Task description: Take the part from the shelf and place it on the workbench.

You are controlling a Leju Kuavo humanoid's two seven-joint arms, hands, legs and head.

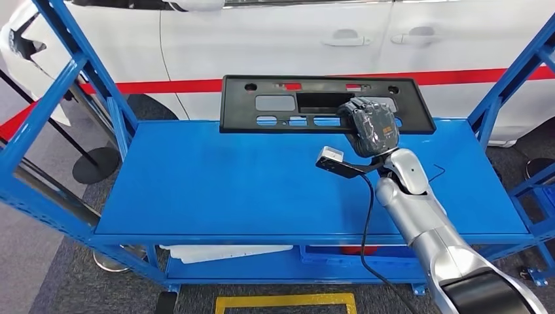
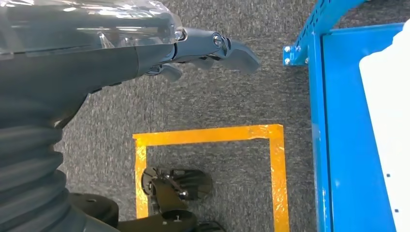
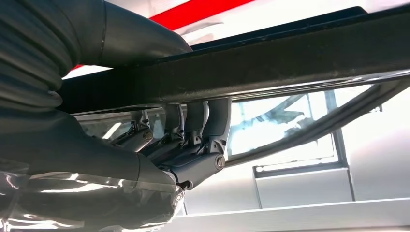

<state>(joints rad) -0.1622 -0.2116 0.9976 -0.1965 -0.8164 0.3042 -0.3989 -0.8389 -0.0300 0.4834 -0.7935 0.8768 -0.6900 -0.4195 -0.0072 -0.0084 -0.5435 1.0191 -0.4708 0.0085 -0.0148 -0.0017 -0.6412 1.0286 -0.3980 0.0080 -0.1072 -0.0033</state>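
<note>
The black plastic panel (image 1: 325, 103) was held lengthwise above the blue shelf's (image 1: 216, 183) far edge, its right portion gripped by the right hand (image 1: 368, 125), while the empty left hand (image 2: 193, 50) hung low over the carpet, fingers loosely apart.

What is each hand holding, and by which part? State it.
The right hand grips the black panel by its near long edge, right of centre, fingers hooked over that edge. The left hand holds nothing, hanging above the carpet.

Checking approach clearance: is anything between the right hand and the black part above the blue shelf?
Nothing visible. The right hand is already at the black part, its fingers hooked against the part's edge. The blue shelf surface below them is bare.
</note>
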